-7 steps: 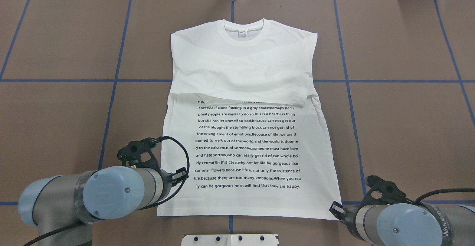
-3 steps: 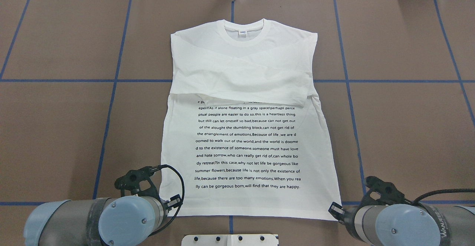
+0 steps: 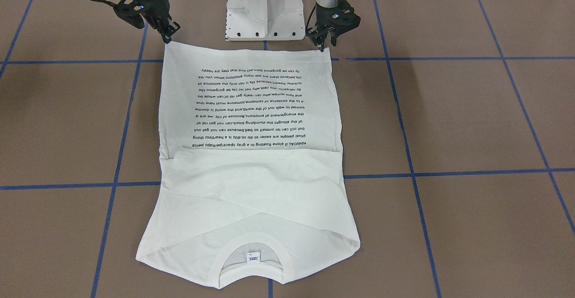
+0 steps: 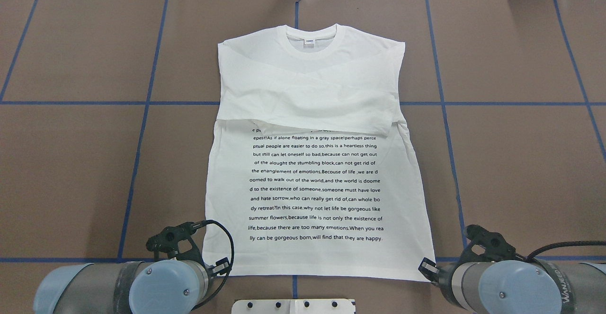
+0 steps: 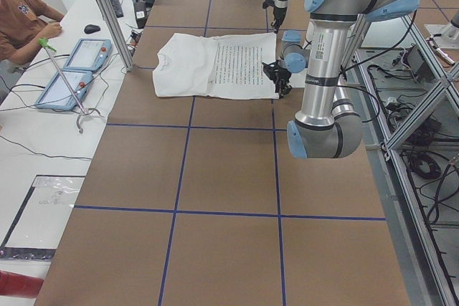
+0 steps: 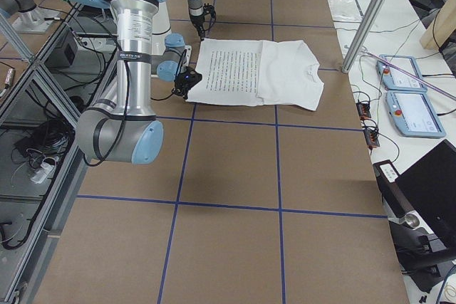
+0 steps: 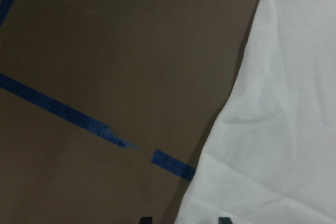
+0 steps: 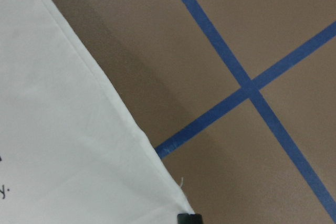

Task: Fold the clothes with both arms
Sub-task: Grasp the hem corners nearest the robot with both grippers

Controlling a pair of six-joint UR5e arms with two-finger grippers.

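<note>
- At 7 o'clock on the table (image 4: 71, 162): left gripper (image 3: 321, 42), jaws apart, straddling the hem corner, not yet closed.
- At centre: T-shirt (image 4: 312, 186) flat, print up, collar at 12 o'clock; sleeves (image 4: 307, 91) already crossed over the chest; likely left to do: hem carried up to the collar.
- At 5 o'clock: right gripper (image 3: 167, 35) at the other hem corner; clamped on it.
- In the left wrist and front views: two fingertips (image 7: 224, 219) apart astride the hem edge; from overhead, hidden under the arm.

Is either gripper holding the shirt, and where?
Yes, the right one, at a hem corner. The left gripper has fingertips apart at one hem corner of the flat T-shirt; the right gripper is clamped on the other corner.
</note>
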